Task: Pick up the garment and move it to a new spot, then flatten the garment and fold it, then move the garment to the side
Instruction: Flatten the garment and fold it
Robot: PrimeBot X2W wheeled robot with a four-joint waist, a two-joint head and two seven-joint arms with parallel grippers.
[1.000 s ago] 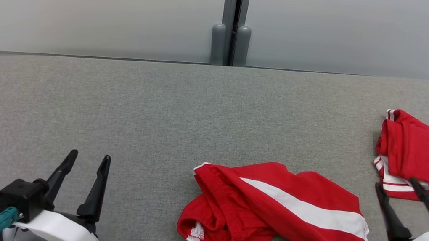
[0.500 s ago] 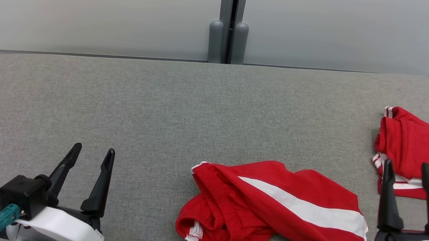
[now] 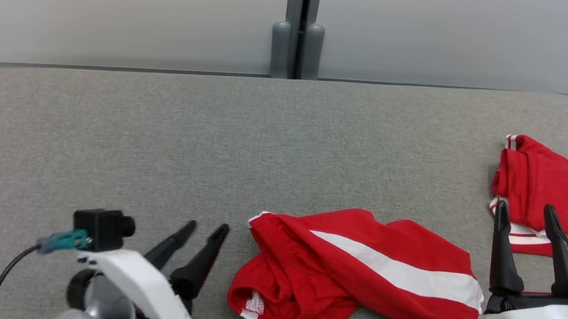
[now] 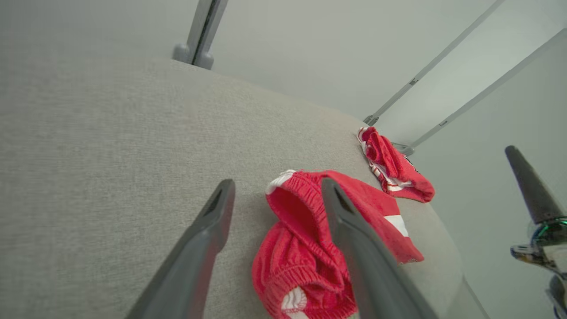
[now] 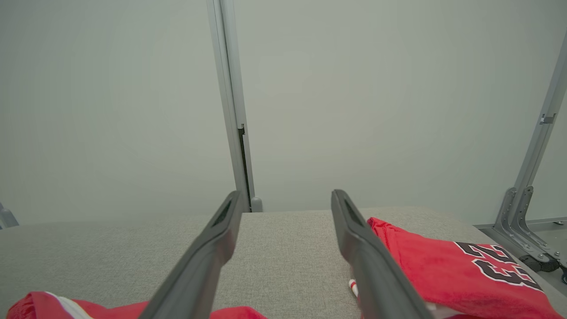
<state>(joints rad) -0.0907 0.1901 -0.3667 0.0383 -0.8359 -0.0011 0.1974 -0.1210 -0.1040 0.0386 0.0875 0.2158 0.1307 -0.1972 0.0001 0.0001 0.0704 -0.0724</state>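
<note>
The left gripper (image 3: 207,226) hovers near the table's (image 3: 165,125) near edge. Its jaws are spread wide and empty, and its fingers angle to the right and far, toward the crumpled red shorts (image 3: 357,272). The shorts lie just to the right of those fingertips, bunched waistband end nearest them. Their long axis runs left to right along the white stripe, across the middle of the near half. The right gripper (image 3: 526,208) stands beside the shorts' right end with its jaws fully apart, holding nothing. Its fingers point far, toward the folded red jersey (image 3: 561,189) at the right edge. So each arm sits by one end, and I judge the left better aimed. Counted: two grippers, two red garments – one crumpled, one folded – and one table.
</note>
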